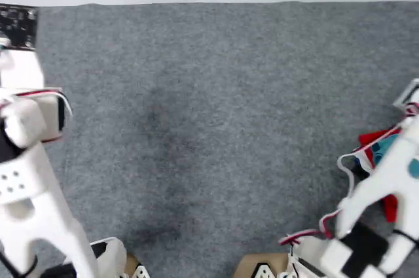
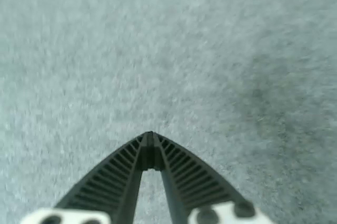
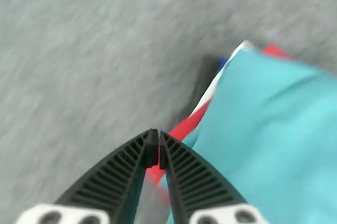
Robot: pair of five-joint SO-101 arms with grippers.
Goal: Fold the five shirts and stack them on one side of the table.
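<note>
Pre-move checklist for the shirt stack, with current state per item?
1. Left end effector shut over bare mat: ok.
2. Right end effector shut, at the edge of the stack: ok.
3. Stack on the mat's right side: ok.
4. Five shirts in the stack: cannot tell; a teal top and red, white and blue edges show.
5. Right arm clear of the stack: cannot tell; it overlaps the stack in the high view.

shirts (image 1: 373, 142) at the right mostly hidden behind the right arm (image 1: 383, 183), cut off at the edge, number unclear
</note>
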